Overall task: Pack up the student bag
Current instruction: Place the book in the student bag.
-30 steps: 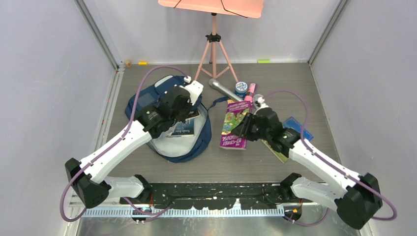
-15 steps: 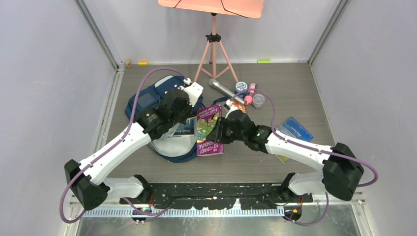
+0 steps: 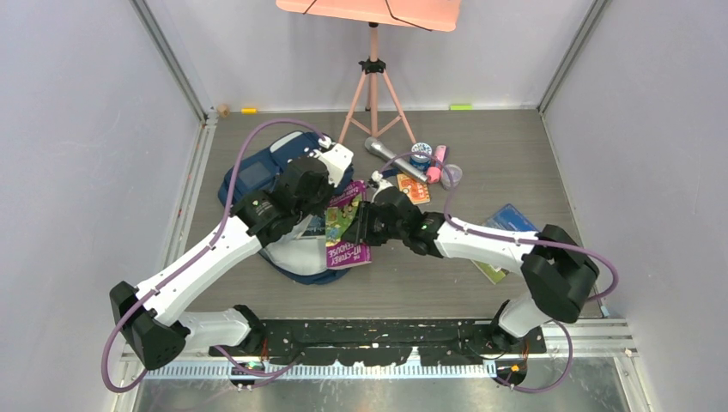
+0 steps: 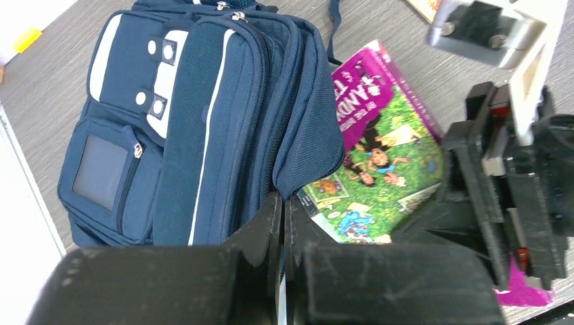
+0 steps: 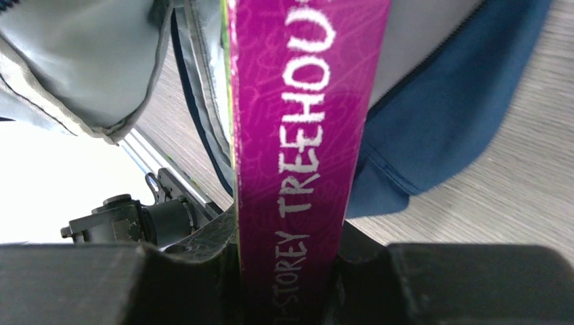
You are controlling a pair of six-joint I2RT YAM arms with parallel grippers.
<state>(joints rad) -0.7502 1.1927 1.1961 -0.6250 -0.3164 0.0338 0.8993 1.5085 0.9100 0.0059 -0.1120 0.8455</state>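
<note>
The navy student bag [image 3: 257, 176] lies at the left of the table with its grey-lined mouth facing right. It also shows in the left wrist view [image 4: 203, 122]. My left gripper [image 3: 330, 190] is shut on the bag's upper flap [image 4: 308, 145] and holds it lifted. My right gripper [image 3: 365, 225] is shut on a purple book [image 3: 346, 232] with a green cartoon cover [image 4: 379, 156]. The book's purple spine [image 5: 301, 156] points into the grey lining [image 5: 81, 61], with its far end at the bag's mouth.
A pink tripod [image 3: 373, 86] stands at the back. Behind the right arm lie a silver cylinder [image 3: 393, 158], a small blue jar [image 3: 420, 153], a pink marker [image 3: 436, 163], a clear lid [image 3: 451, 176] and an orange card [image 3: 414, 189]. A blue booklet [image 3: 515, 225] lies right.
My right gripper has carried the purple book leftward from the table's middle to the bag's mouth. My left gripper has kept hold of the flap, hardly moving.
</note>
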